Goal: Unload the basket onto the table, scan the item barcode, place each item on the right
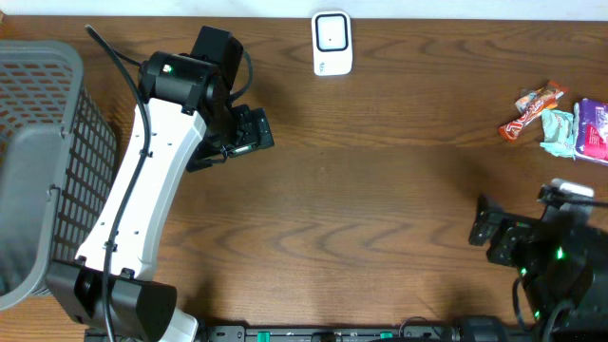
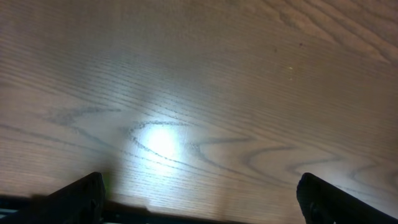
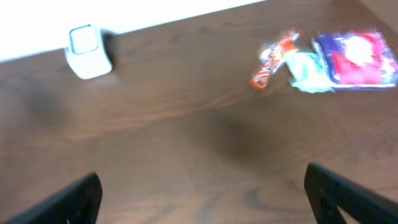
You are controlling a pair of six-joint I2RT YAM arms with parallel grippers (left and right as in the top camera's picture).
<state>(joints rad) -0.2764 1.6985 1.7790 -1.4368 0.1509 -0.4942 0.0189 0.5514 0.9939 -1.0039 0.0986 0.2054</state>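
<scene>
Right claw [image 1: 483, 226] released, empty; left claw [image 1: 255, 133] likewise. Snacks [image 1: 560, 131] lie at the surface's [image 1: 380, 209] right edge, well apart from the scanner [image 1: 332, 44]. Suggest right claw pinches the orange bar [image 1: 532, 109] across its width, clear of the neighbouring packets. Barcode not visible yet.

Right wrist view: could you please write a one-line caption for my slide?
Open right gripper above the wooden table; white scanner at upper left, snack packets at upper right.
</scene>
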